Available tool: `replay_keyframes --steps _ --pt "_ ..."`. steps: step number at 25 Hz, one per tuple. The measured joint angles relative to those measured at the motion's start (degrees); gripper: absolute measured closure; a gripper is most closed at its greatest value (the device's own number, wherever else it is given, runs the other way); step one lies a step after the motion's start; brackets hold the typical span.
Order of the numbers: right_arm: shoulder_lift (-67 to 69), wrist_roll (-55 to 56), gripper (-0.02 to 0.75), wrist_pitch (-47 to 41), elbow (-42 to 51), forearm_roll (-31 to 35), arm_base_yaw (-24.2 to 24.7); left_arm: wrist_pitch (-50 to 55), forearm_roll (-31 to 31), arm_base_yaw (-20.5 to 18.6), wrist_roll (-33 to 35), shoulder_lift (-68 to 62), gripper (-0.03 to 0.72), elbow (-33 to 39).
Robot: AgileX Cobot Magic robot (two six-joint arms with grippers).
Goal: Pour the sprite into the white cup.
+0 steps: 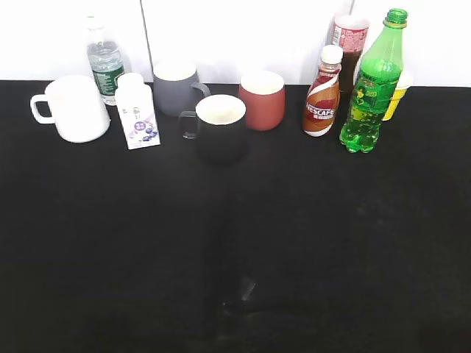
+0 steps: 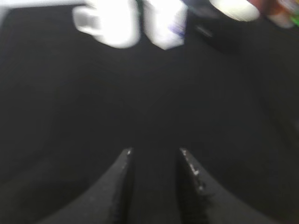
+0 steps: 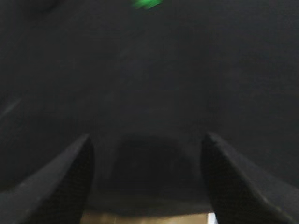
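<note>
The sprite (image 1: 374, 84), a tall green bottle with a green cap, stands upright at the back right of the black table; its base shows as a green blur at the top of the right wrist view (image 3: 146, 3). The white cup (image 1: 76, 108), handle to the left, stands at the back left and shows blurred in the left wrist view (image 2: 111, 21). My left gripper (image 2: 155, 151) is open and empty over bare black cloth, well short of the cup. My right gripper (image 3: 147, 140) is wide open and empty, far from the sprite. Neither gripper shows in the exterior view.
Along the back stand a clear water bottle (image 1: 105, 60), a small white bottle (image 1: 137, 110), a grey mug (image 1: 176, 87), a black mug (image 1: 218, 126), a red-brown cup (image 1: 262, 98), a Nescafe bottle (image 1: 324, 92), a dark drink bottle (image 1: 348, 44) and a yellow cup (image 1: 397, 94).
</note>
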State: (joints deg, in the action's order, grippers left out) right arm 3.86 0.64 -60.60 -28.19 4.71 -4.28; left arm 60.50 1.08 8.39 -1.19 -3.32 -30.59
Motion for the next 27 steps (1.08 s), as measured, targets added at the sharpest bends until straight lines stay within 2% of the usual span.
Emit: replay_keyframes --steps 2,4,27 --pt "-3.60 0.00 0.207 -0.05 0.00 0.00 5.09 0.00 0.00 -5.62 0.00 3.54 0.459 0.00" --pt "-4.21 0.00 0.209 0.01 0.00 0.05 6.45 0.00 -0.01 -8.39 0.00 3.73 0.460 0.06" --pt "-4.21 0.00 0.211 0.01 0.00 0.05 6.46 0.00 -0.01 -8.50 0.00 3.73 0.460 0.17"
